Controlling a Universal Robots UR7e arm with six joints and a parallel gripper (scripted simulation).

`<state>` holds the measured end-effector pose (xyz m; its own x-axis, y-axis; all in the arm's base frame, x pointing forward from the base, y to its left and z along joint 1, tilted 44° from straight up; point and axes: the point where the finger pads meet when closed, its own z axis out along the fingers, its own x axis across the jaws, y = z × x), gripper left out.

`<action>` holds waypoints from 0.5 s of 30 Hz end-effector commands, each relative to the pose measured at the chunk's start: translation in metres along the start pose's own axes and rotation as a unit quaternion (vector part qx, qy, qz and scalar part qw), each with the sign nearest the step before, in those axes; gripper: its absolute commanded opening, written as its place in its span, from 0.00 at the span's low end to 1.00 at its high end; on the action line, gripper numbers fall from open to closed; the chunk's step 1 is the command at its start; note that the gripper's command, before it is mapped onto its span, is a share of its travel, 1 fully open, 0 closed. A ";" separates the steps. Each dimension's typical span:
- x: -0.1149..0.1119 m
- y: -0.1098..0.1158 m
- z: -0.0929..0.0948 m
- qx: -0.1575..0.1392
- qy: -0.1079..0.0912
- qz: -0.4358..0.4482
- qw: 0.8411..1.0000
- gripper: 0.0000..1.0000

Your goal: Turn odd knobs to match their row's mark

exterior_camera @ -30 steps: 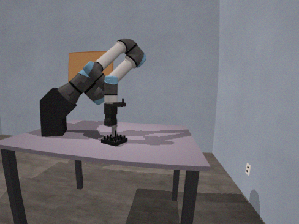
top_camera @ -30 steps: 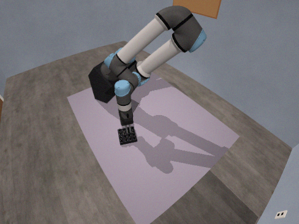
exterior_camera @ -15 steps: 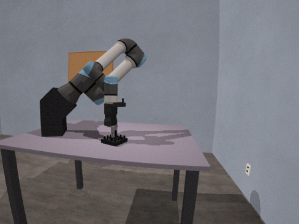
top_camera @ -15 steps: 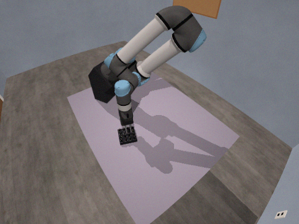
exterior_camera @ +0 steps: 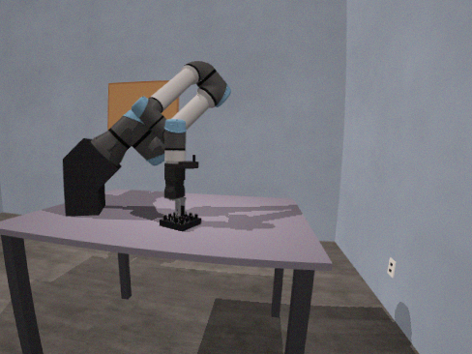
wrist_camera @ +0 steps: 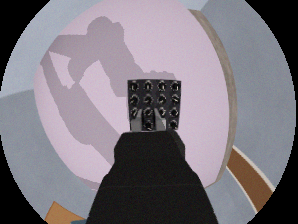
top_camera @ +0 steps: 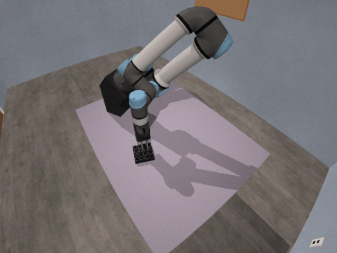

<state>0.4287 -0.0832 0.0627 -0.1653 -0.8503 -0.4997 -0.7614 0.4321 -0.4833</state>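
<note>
The black knob box stands on its feet on the lilac table top, a little in front of the arm's base. It also shows in the exterior view and in the wrist view. My gripper points straight down over the box edge nearest the arm. The fingers are low at a knob in that nearest row and stand a little apart, so the gripper is open and not clamped on the knob. The knob lines and printed names are too small to read. The gripper body hides the near part of the box in the wrist view.
The arm's black base block stands on the table behind the box. The table's right edge is well away from the box. An orange panel hangs on the wall behind.
</note>
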 end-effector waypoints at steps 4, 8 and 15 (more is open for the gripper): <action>0.000 0.000 -0.007 0.000 0.000 0.000 1.000 0.46; 0.000 0.000 -0.015 0.000 0.000 0.000 1.000 0.46; 0.000 0.000 -0.030 0.000 0.000 0.000 1.000 0.46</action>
<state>0.4150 -0.0902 0.0791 -0.1675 -0.8511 -0.4976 -0.7595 0.4332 -0.4853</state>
